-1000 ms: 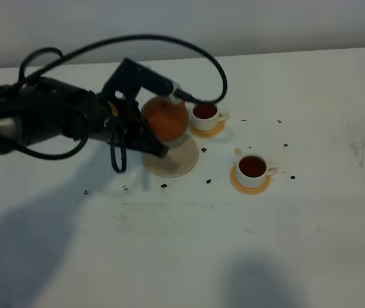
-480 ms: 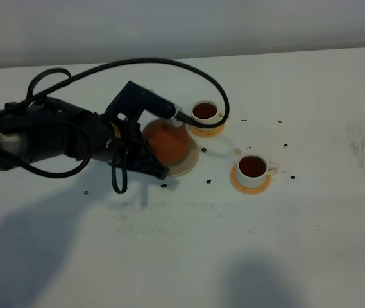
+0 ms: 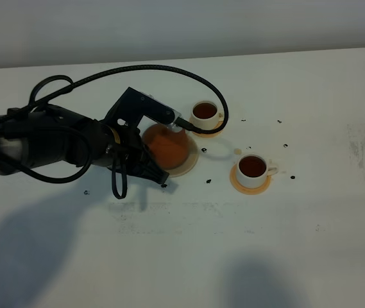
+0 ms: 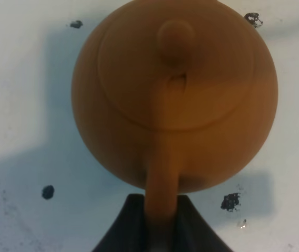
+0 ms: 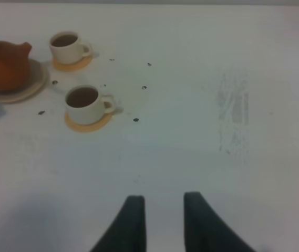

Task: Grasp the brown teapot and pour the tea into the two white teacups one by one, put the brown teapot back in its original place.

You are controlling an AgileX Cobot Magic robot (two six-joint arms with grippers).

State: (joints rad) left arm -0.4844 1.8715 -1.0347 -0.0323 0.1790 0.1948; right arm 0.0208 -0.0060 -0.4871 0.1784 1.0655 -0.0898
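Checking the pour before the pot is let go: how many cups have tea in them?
2. One cup sits on an orange coaster at the far side, just right of the teapot. The other cup is on its own coaster, nearer and farther right. Both hold dark tea; none looks hidden.

A: What sort of place is this?

B: A robot test bench, more lab than home. A bare white table (image 3: pixel 310 244) runs under a plain pale wall (image 3: pixel 233 25), with no furniture or kitchen fittings.

A: What else shows it?

B: A black robot arm (image 3: pixel 47 138) trails a loose cable (image 3: pixel 169 69), and dark specks (image 3: pixel 208 181) dot the tabletop just beside it.
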